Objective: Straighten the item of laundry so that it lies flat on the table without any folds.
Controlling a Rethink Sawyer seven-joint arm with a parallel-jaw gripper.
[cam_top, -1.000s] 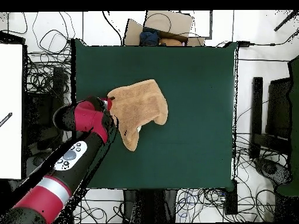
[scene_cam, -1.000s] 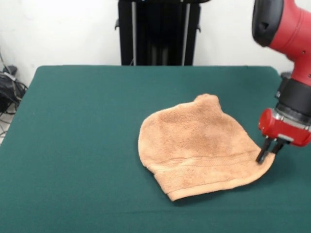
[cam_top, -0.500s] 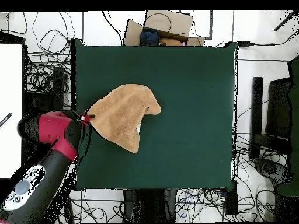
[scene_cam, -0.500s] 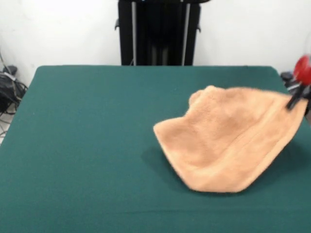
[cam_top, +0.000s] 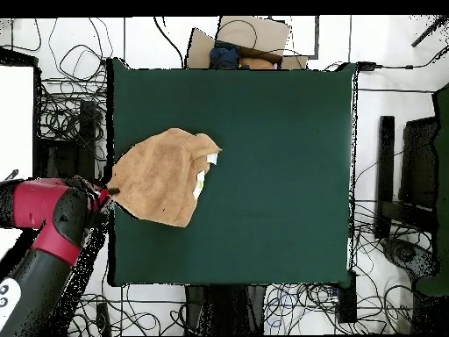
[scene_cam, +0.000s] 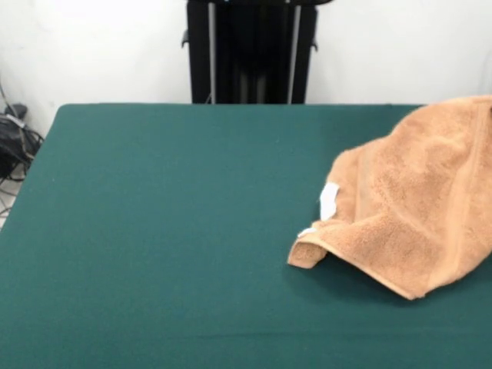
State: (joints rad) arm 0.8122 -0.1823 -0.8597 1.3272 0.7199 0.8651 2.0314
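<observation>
The red arm (cam_top: 54, 230) is stretched beyond the tabletop's (cam_top: 263, 175) edge, its pincer (cam_top: 109, 190) clamped on the towel's (cam_top: 158, 177) corner.

Seen from overhead, the gripper (cam_top: 108, 190) sits just off the table's (cam_top: 281, 158) left edge, touching the towel's (cam_top: 158, 175) nearest corner. From there the towel spreads away across the table edge toward the middle. Its tag (cam_top: 211, 159) lies on the side farthest from the gripper, beside a folded-under edge.

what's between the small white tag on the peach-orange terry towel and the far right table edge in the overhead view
Nothing: in the overhead view only bare dark green felt table runs from the small white tag on the peach-orange terry towel to that edge.
</observation>
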